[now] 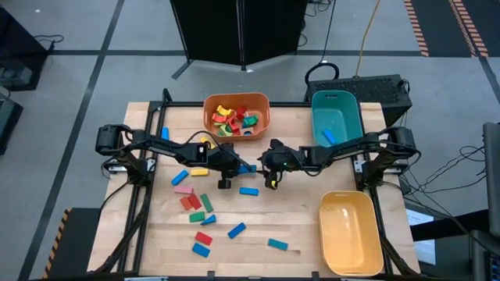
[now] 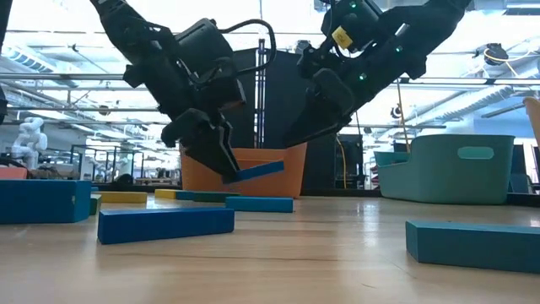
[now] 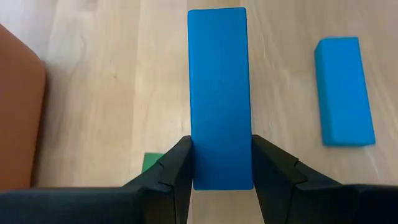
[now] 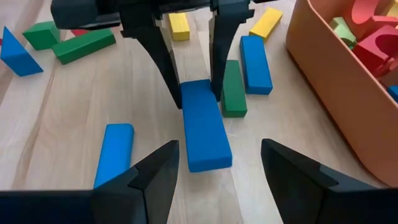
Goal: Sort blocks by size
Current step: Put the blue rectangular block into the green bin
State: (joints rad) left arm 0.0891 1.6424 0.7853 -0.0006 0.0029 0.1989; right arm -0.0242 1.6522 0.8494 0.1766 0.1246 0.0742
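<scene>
The left gripper point(image 4: 193, 87) clamps one end of a long flat blue rectangular block point(image 4: 204, 127) just above the wooden bench point(image 1: 297, 234) centre; the right gripper point(image 4: 217, 165) faces it, spread wide — ease around the free end squarely before closing.

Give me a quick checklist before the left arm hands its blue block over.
1. Left gripper shut on the blue block: ok.
2. Block lifted off the table: ok, tilted in the low view.
3. Right gripper open, facing the block: ok.
4. Right fingers around the block: not ok, short of it.
5. Teal bin has room: ok, one blue piece inside.
6. Which bin suits this size: cannot tell.
</scene>
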